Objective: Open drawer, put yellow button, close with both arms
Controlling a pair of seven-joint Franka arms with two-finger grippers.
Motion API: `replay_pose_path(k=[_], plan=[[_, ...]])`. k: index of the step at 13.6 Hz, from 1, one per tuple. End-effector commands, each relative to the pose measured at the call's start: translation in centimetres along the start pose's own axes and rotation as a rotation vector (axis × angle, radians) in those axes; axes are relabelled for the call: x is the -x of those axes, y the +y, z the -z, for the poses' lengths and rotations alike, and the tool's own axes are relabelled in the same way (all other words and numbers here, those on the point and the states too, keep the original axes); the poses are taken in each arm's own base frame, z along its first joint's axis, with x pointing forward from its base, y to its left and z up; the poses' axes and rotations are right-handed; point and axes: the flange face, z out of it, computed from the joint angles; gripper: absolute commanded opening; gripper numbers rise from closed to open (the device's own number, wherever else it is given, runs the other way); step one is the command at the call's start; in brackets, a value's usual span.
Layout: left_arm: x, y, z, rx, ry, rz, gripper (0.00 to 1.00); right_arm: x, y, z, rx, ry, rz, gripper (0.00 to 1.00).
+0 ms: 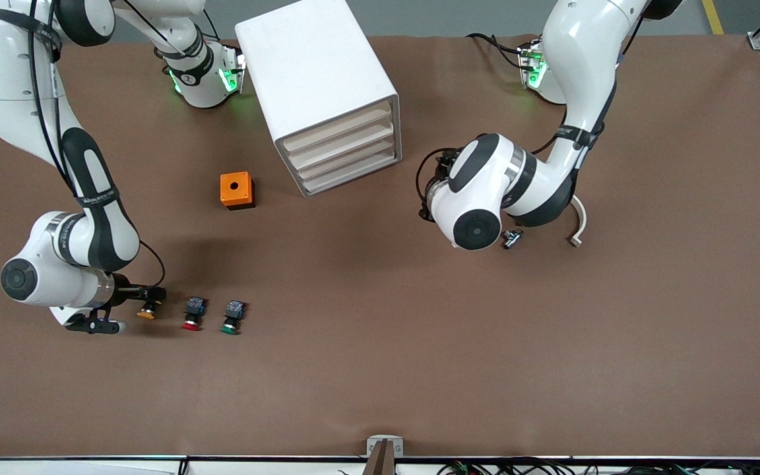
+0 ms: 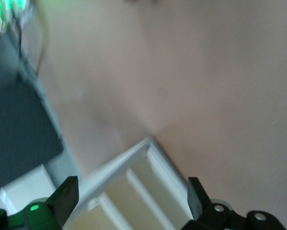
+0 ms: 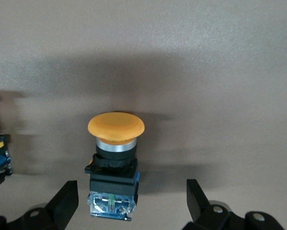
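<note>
The white cabinet (image 1: 317, 72) stands between the arms' bases. Its uppermost drawer (image 1: 340, 128) is closed, like the three under it. The yellow button (image 1: 147, 310) lies on the table toward the right arm's end. My right gripper (image 1: 130, 309) is down at it, open, one finger on each side of its blue rear block without touching. The right wrist view shows the button (image 3: 115, 163) between the open fingers (image 3: 66, 196) of the right gripper (image 3: 132, 191). My left gripper (image 1: 429, 194) is open and empty, in front of the cabinet's drawers (image 2: 133, 191), a short way off them.
A red-capped button (image 1: 192, 313) and a green-capped button (image 1: 232, 316) lie beside the yellow one. An orange box with a round hole (image 1: 237, 190) stands beside the cabinet, nearer to the front camera. A curved beige piece (image 1: 578, 227) and a small metal part (image 1: 512, 238) lie by the left arm.
</note>
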Motion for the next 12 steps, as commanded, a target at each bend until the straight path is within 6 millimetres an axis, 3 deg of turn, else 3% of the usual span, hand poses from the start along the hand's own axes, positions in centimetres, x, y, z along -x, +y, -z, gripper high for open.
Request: replay_pose_path(k=[1, 4, 7, 10, 12], plan=[[1.6, 0.6, -0.4, -0.091, -0.182, 0.121, 0.99, 0.4, -0.3, -0.7, -0.026, -0.016, -0.027, 0.88], [2.8, 1.1, -1.4, -0.194, -0.323, 0.251, 0.99, 0.6, -1.2, -0.3, -0.026, -0.039, -0.035, 0.37], [5.6, 0.7, -4.4, -0.286, -0.308, 0.425, 0.95, 0.6, -2.1, 0.0, -0.025, -0.042, -0.053, 0.05], [6.9, 0.2, -5.0, -0.323, -0.302, 0.517, 0.89, 0.4, -2.4, 0.7, -0.026, -0.032, -0.08, 0.0], [8.9, -0.6, -5.9, -0.379, -0.348, 0.504, 0.78, 0.2, -3.2, 3.2, -0.028, 0.007, -0.066, 0.0]])
